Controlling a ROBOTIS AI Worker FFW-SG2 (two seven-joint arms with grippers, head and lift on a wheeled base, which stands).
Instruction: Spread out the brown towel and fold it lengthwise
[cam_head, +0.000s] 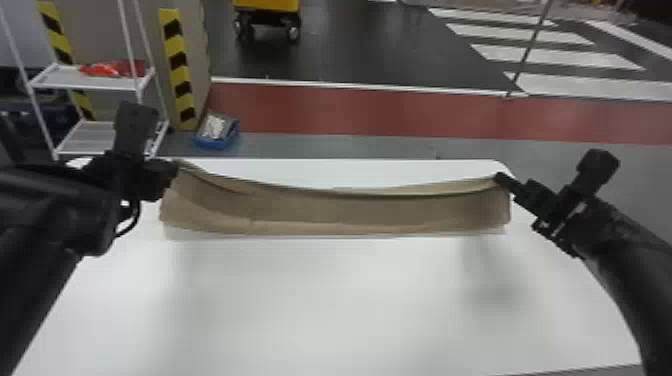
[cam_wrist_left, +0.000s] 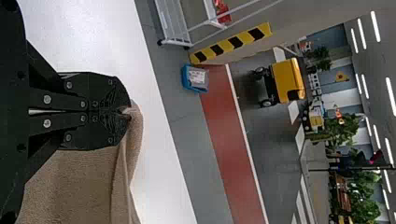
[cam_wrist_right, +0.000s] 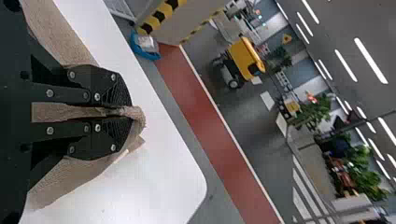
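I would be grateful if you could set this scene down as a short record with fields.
item: brown towel
surface: white table
towel position: a long strip running left to right across the table's far part
towel shape: upper edge sags between its two held ends
left side: left gripper, closed on the towel's left end
right side: right gripper, closed on the towel's right end
floor beyond: blue bin
far left: white rack

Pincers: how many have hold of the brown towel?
2. The left pincer grips the brown towel at its left end; the right pincer grips it at its right end.
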